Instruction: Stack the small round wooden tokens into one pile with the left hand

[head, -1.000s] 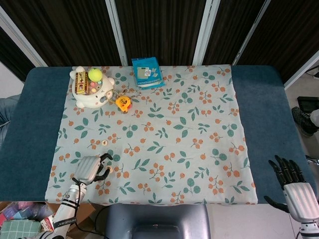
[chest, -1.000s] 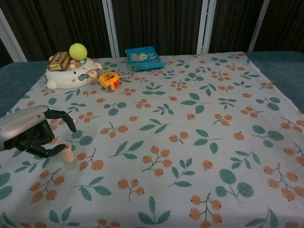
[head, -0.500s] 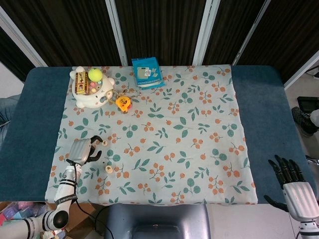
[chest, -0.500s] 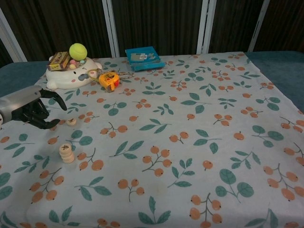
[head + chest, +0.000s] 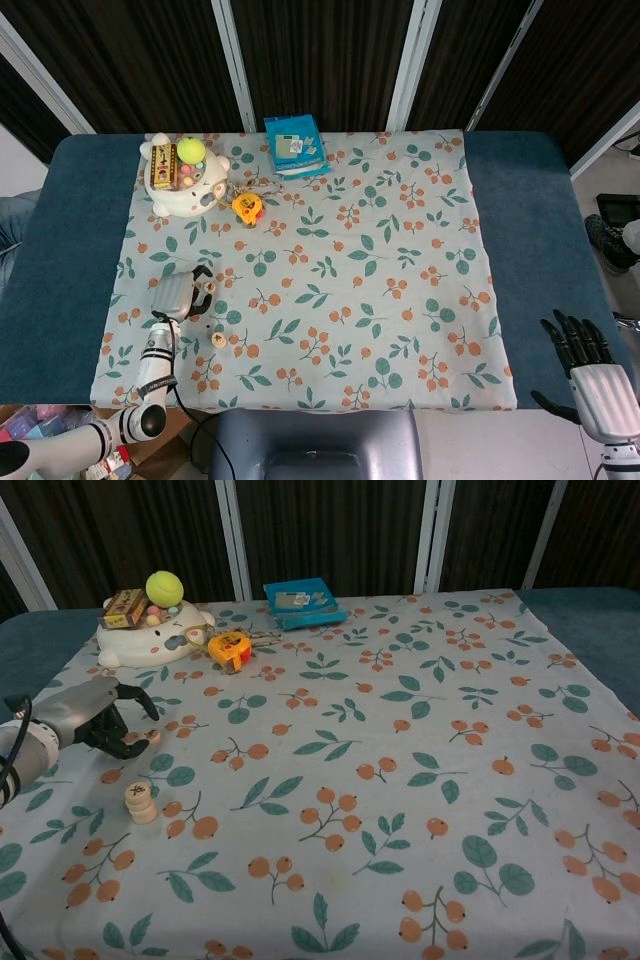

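— Near the cloth's left edge, what's happening?
— Left hand curls its fingers around a loose token; the pile stands just nearer. Right hand hangs spread, off the table.

— What stood behind the table?
— Dark slatted panels split by pale uprights.
— And on it?
— A leaf-and-berry cloth covered its blue top.
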Motion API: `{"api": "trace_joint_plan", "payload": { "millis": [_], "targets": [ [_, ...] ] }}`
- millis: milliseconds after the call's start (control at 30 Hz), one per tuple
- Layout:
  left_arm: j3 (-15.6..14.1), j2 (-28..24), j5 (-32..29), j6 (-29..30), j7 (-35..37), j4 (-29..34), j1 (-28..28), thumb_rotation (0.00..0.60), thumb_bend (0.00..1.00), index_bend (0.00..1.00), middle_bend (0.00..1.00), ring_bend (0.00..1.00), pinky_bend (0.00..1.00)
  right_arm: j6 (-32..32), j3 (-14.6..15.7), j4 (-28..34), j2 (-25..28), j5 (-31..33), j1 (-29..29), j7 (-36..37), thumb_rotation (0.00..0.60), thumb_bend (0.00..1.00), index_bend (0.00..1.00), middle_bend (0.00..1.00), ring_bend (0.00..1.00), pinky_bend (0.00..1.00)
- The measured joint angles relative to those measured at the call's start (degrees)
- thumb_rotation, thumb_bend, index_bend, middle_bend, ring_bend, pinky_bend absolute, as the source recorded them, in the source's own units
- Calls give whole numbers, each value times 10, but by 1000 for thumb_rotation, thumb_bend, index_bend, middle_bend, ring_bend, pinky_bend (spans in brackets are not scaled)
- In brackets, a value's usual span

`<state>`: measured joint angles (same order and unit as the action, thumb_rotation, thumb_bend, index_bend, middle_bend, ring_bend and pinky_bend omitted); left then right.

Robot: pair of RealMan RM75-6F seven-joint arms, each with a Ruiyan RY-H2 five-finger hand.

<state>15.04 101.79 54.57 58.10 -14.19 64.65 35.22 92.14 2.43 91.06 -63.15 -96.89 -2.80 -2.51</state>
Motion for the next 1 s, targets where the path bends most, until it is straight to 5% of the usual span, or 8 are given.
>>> {"api": "trace_joint_plan", "payload": {
  "millis": [1000],
  "targets": [
    [5, 16, 3, -15, 5, -31, 2, 600, 399, 446, 1000, 1000, 1000, -1, -1, 0, 0, 2, 0, -1, 600, 205, 0, 0, 0, 29]
  ]
}}
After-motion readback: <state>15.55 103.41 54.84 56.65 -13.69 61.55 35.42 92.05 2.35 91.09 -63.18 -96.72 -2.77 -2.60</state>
